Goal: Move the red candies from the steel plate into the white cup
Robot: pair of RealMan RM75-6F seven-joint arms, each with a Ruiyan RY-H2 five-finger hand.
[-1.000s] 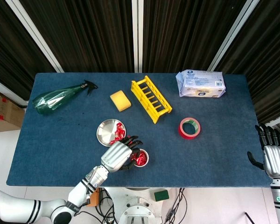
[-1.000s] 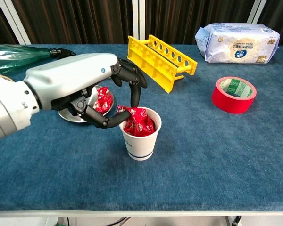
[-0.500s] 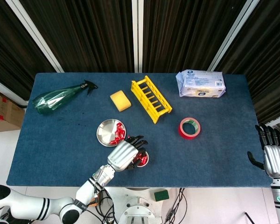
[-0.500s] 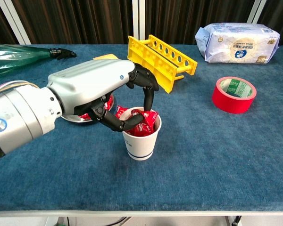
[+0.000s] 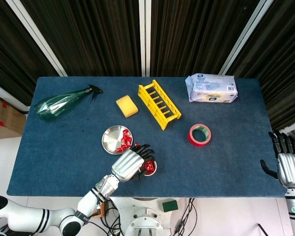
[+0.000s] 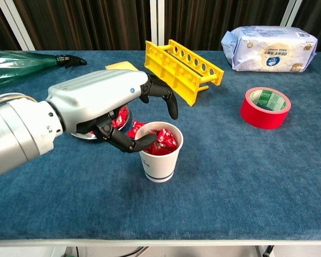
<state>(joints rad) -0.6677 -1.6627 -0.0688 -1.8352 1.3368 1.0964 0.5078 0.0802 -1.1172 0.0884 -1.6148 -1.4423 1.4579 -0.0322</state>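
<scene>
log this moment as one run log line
left hand: open above white paper cup | cup: full of red candies | round steel plate: candies left | right hand: idle at table edge

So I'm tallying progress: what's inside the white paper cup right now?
The white paper cup holds red wrapped candies heaped up to its rim. The left hand hovers above, its thumb at the rim. How many candies lie deeper inside is hidden.
</scene>
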